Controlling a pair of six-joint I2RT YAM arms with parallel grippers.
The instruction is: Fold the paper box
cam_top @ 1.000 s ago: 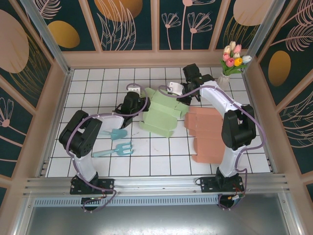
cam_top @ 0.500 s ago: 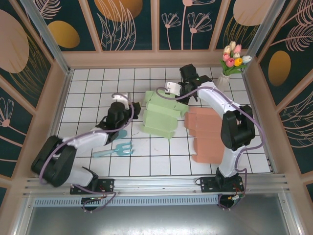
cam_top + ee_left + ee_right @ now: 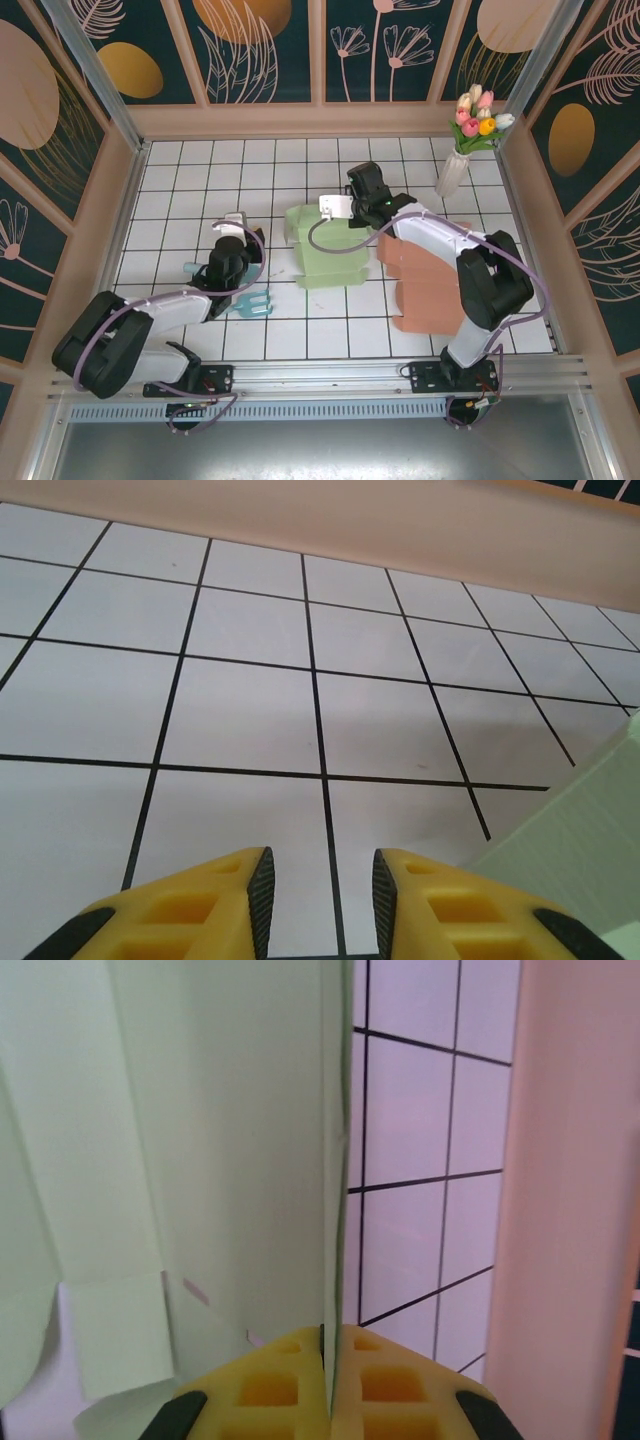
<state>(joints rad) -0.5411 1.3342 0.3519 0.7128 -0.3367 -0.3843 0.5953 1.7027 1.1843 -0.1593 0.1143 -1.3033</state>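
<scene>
1. Currently the right gripper (image 3: 325, 1365) is pressed together on a thin upright panel of the green paper box (image 3: 200, 1140). The sheet's edge runs straight out from between its yellow fingertips (image 3: 270, 1380). It looks like a pinch on one layer, probably to steer that flap along its crease.
2. Seen from above, the right gripper (image 3: 340, 208) sits at the far edge of the green paper box (image 3: 325, 250). The rest of the box spreads out from it toward the arm bases. The box looks partly raised rather than flat, so I judge the fold begun but not closed.
3. The left gripper (image 3: 320, 895) has its jaws a little apart with nothing between them. Bare tiled table (image 3: 250, 710) lies ahead of it. A corner of the box (image 3: 575, 840) shows low to its right, apart from its fingers (image 3: 225, 900).
4. From above, the left gripper (image 3: 233, 228) is apart from the box, which lies off to its right. That gap likely leaves the held flap room to swing. A teal garden fork (image 3: 255, 300) lies just behind its wrist.
5. A flat pink box blank (image 3: 425, 285) lies behind and to the right of the right gripper, under that arm's forearm. It appears untouched.
6. Closing the box probably calls for the left gripper to brace the near wall, since one pinch alone could drag the light box across the tiles.
</scene>
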